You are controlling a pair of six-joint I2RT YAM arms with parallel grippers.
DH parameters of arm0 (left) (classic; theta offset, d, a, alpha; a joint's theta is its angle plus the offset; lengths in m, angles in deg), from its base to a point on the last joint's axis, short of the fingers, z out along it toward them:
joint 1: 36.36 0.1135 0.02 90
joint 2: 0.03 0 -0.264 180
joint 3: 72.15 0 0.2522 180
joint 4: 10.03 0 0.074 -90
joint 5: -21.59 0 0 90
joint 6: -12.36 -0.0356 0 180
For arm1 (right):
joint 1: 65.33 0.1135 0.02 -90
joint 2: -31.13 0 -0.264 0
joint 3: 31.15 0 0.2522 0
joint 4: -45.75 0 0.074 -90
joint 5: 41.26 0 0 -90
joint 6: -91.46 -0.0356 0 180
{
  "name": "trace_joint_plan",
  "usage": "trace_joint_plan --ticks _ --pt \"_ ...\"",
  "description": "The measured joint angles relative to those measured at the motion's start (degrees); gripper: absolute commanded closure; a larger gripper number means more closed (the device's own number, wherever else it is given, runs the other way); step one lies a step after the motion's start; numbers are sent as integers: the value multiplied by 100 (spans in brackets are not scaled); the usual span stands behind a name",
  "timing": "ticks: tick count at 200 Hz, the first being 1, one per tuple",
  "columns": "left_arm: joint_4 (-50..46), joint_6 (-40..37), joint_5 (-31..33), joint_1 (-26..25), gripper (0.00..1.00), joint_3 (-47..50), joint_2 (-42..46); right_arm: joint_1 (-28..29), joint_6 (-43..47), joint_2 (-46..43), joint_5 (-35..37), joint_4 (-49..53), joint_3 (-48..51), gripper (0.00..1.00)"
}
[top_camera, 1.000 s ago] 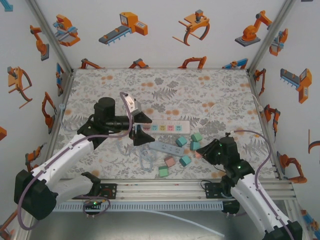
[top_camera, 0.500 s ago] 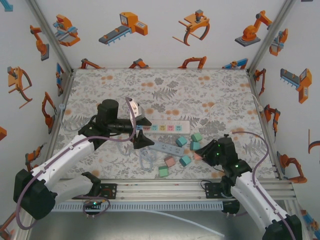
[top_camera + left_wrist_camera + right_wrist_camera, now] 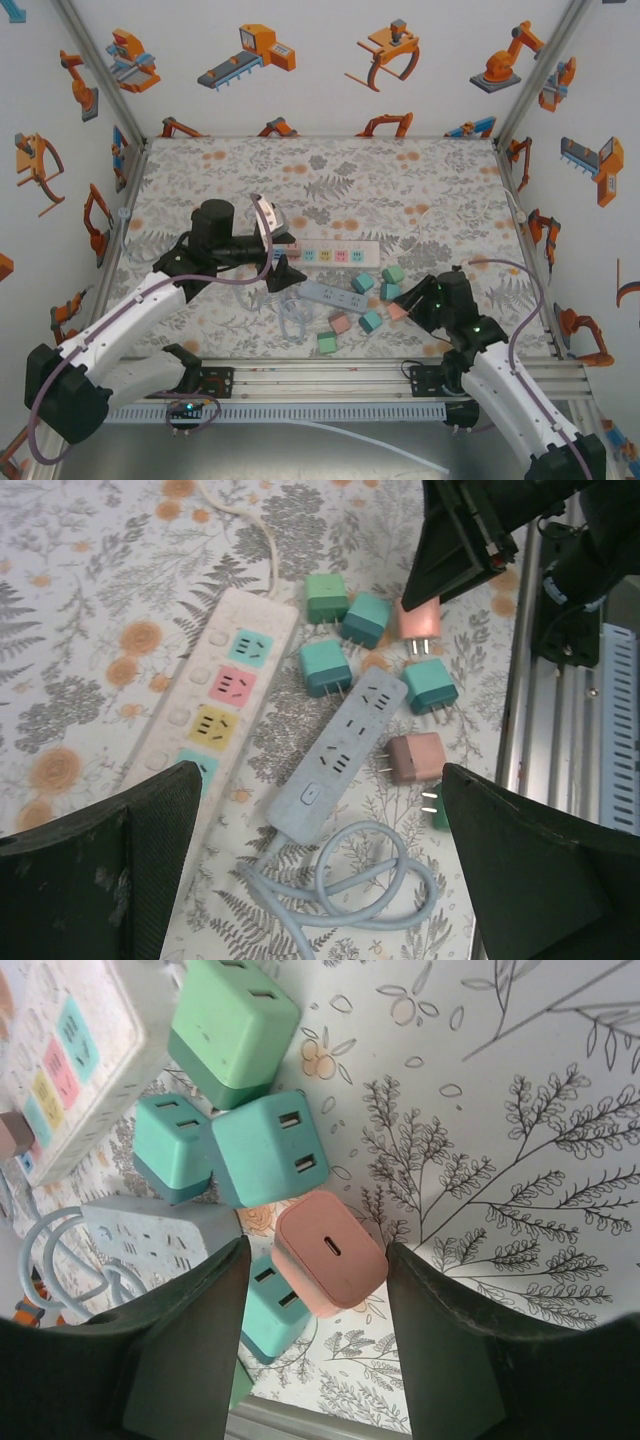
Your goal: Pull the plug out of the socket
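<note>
On the table, in the top view, the left gripper is seen spread wide above the left end of the white strip. The right gripper is set low by the right end of the grey strip, among teal plugs.

In the left wrist view, the pink plug is seen lying on the table, prongs bare, just beside the grey strip's end.

In the right wrist view, the pink plug is framed between parted fingers. A gap is seen on one side; contact on the other cannot be judged.
</note>
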State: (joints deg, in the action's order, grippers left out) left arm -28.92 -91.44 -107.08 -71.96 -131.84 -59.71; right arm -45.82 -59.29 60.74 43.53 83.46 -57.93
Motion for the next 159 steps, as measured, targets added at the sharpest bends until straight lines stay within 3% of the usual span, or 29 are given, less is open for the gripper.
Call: trace_joint_plan --ticks 52,94,128,159 --pt "192 13 702 0 3 175 343 0 848 372 269 11 -935 46" --pt "356 85 1364 0 3 391 577 0 2098 1128 273 -717 -1773 48" --pt "516 219 1934 28 3 492 752 103 3585 1591 -157 -2028 -1941 50" --pt "619 374 2540 188 3 520 824 420 5650 2068 -966 -3156 -1941 50"
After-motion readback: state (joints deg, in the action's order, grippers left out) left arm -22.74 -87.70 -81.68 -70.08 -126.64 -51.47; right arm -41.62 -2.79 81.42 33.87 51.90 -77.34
